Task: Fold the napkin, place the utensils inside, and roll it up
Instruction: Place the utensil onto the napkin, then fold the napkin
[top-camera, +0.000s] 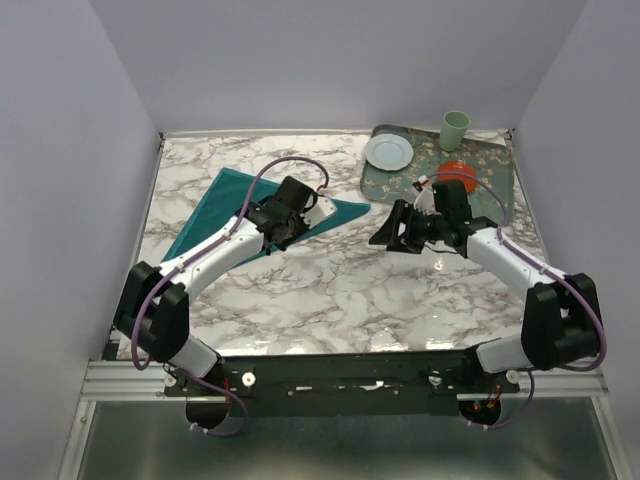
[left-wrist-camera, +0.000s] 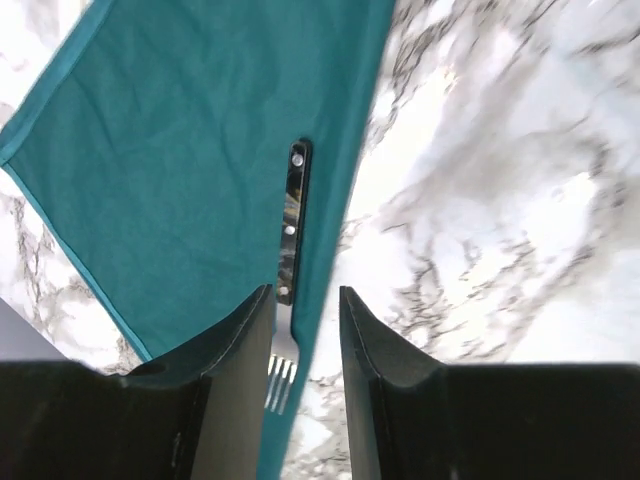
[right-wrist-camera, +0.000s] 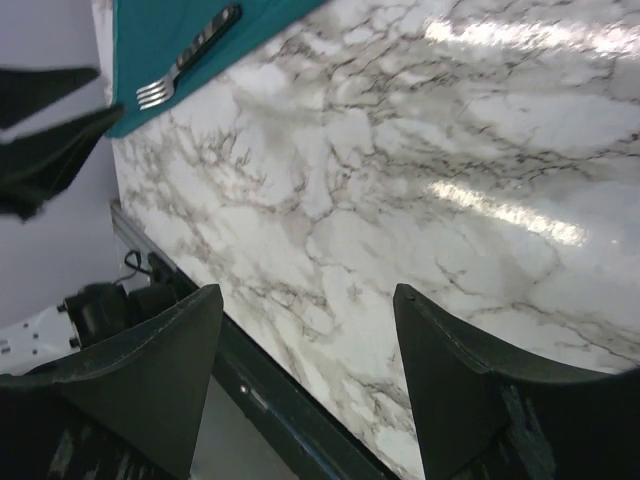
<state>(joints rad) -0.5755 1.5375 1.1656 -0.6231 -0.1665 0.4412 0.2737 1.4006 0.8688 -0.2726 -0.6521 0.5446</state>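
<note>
1. Nearest you, the right gripper (right-wrist-camera: 307, 300) hangs over bare marble table (top-camera: 330, 290). Its fingers are spread wide and there is nothing between them.
2. Farther in and to the left, the left gripper (left-wrist-camera: 305, 292) hovers low over the napkin's right-hand edge. Its jaws are parted and grip nothing. The fork's tines lie in the gap between them, with clear space on both sides.
3. The fork (left-wrist-camera: 292, 230) has silvery tines and a dark handle with bright rivets. You'll see it lying flat on the cloth, running along that same edge.
4. The napkin (left-wrist-camera: 180, 160) is plain teal cloth with a narrow hem and a few soft creases. From above, it lies flat on the left far part of the table as a long triangle. Its sharpest corner points right, toward the tray.
5. Farthest from you, at the right rear, the patterned tray (top-camera: 490, 160) holds a white plate (top-camera: 388, 151) and a pale green cup (top-camera: 455, 128). It also holds a red-orange round thing (top-camera: 455, 172), partly hidden behind your right arm.
</note>
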